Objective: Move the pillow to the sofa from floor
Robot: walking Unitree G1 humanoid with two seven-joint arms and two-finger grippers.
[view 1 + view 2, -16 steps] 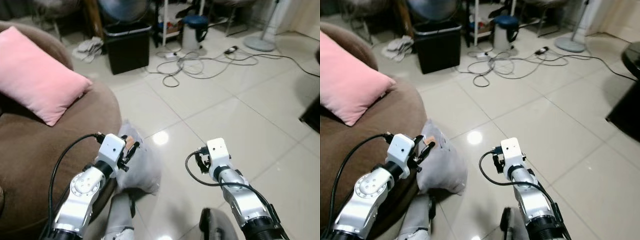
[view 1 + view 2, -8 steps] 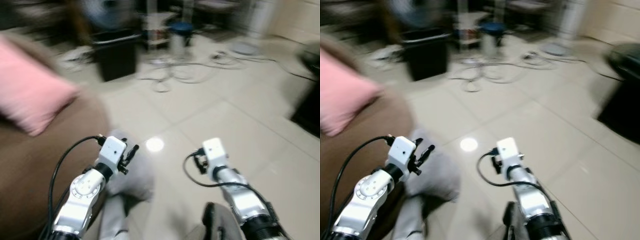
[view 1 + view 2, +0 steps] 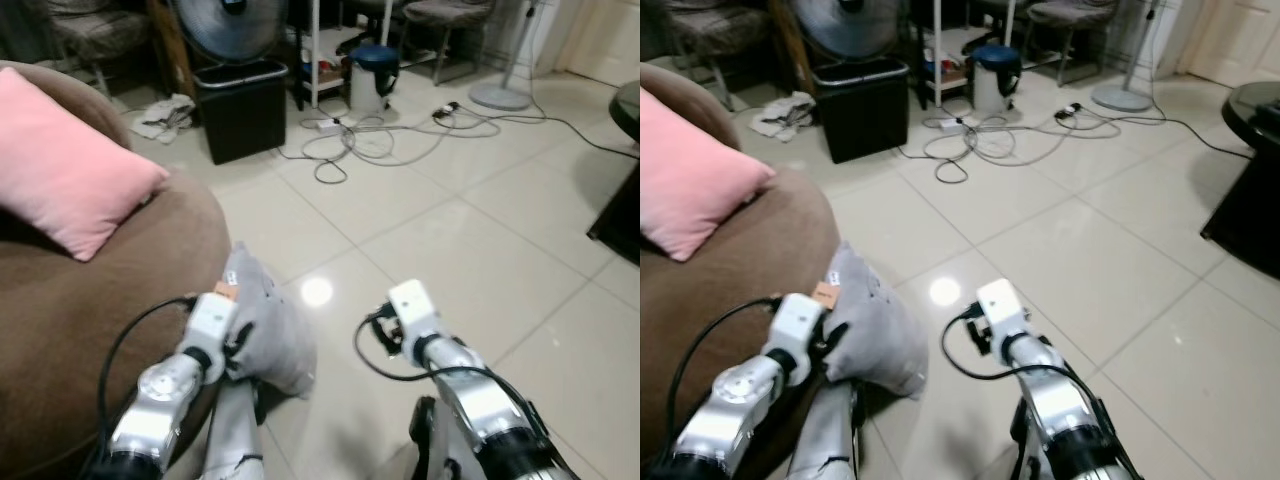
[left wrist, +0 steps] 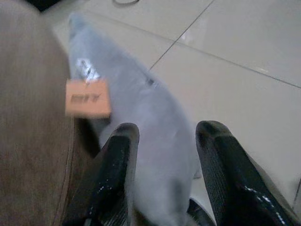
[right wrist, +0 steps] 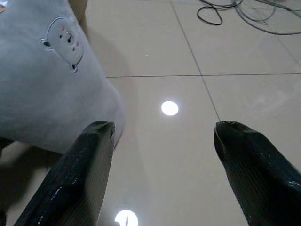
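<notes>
Here the grey pillow leans on the floor against the brown sofa; the left pincer, open, straddles its edge to grip, while the right pincer waits open beside it.

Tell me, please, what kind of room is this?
Probably a home living room: a brown sofa with a pink pillow, a tiled floor with loose cables, and a standing fan.
</notes>
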